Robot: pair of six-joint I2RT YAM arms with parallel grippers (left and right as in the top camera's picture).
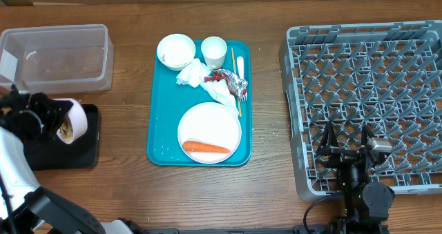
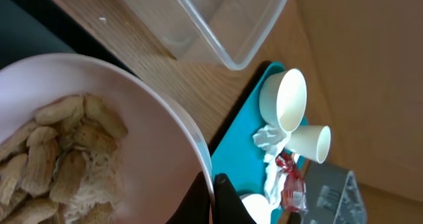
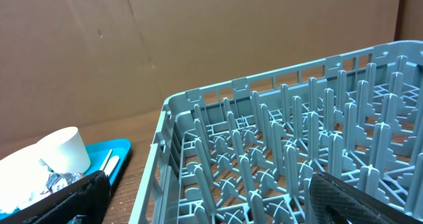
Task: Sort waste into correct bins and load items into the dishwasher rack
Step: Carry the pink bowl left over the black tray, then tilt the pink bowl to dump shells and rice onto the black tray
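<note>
My left gripper (image 1: 50, 118) is shut on the rim of a white bowl (image 1: 76, 119) and holds it tilted over the black tray (image 1: 69, 154). In the left wrist view the fingers (image 2: 213, 196) pinch the bowl's rim (image 2: 165, 118), and beige peanut-like scraps (image 2: 63, 151) lie inside. On the teal tray (image 1: 160, 117) are a second bowl (image 1: 175, 50), a cup (image 1: 214, 51), napkins (image 1: 202, 77), a red-and-silver wrapper (image 1: 232, 82), chopsticks (image 1: 237, 79) and a plate (image 1: 209, 127) with a carrot (image 1: 206, 148). My right gripper (image 1: 345, 143) is open and empty over the front of the grey rack (image 1: 366, 75).
The clear tub (image 1: 59, 54) stands at the back left, behind the black tray, and also shows in the left wrist view (image 2: 225, 19). The right wrist view shows the rack's pegs (image 3: 297, 151) between open fingers (image 3: 211, 207), with the cup (image 3: 63, 151) at left.
</note>
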